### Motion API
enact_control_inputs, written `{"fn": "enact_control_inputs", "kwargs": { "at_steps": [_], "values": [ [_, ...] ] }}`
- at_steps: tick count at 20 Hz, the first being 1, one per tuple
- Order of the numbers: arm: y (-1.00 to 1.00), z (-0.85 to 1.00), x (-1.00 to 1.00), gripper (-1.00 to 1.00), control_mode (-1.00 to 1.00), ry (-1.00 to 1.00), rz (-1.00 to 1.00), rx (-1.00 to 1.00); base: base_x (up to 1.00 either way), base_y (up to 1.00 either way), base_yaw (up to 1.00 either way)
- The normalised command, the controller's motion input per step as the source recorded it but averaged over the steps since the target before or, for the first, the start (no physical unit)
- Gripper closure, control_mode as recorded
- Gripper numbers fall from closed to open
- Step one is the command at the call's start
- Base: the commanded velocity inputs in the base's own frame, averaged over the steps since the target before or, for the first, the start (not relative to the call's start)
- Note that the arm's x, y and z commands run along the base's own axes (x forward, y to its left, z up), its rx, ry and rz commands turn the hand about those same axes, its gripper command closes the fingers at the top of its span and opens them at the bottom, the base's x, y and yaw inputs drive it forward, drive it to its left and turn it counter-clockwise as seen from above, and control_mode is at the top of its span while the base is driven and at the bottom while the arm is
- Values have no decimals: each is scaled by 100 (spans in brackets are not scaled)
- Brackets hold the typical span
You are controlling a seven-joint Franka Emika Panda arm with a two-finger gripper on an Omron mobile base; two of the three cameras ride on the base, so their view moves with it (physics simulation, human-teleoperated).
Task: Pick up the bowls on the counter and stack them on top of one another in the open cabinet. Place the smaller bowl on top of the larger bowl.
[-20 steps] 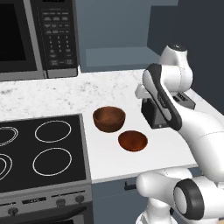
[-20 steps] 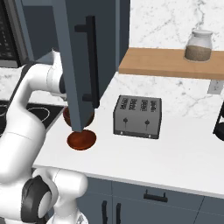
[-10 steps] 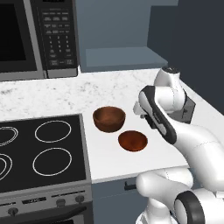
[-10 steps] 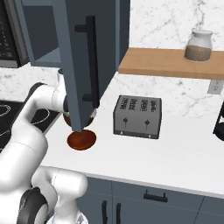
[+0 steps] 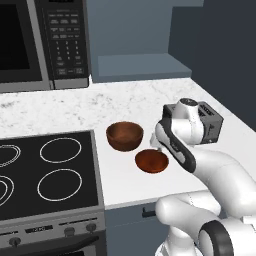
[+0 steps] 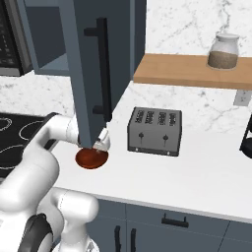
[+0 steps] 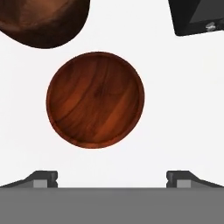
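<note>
Sat on the plain white counter [image 5: 60,107], left to right: black stovetop with white ring burners [image 5: 47,172], then the deep dark brown wooden bowl [image 5: 125,135], then the shallow reddish-brown bowl with its glossy inside [image 5: 151,161], just beside the deep one and nearer the counter's front edge. Hovered low at the shallow bowl's right rim, the two-finger gripper [image 5: 159,145], empty. In the hand view, stood wide apart at the bottom, the two dark fingertips [image 7: 43,178], holding nothing, with the shallow bowl [image 7: 95,99] above them and left of the midline, clear of both tips. Peeked in at top left, the deep bowl [image 7: 43,22]; at top right, a corner of the black-and-steel toaster [image 7: 197,17].
</note>
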Motion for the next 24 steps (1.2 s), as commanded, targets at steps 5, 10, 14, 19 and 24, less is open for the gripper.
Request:
{"fn": "enact_control_inputs", "kwargs": {
  "at_steps": [5,10,14,19,24],
  "values": [
    [-14,-54,0,-100,-100,5,-6,1,0,0,0],
    [-4,-57,0,-100,-100,8,-9,0,0,0,0],
    [0,-51,17,-100,-100,9,-9,-1,0,0,0],
    [0,-9,29,-100,-100,10,-15,0,0,0,0],
    [0,0,28,-100,-100,14,-12,0,0,0,0]
  ]
}}
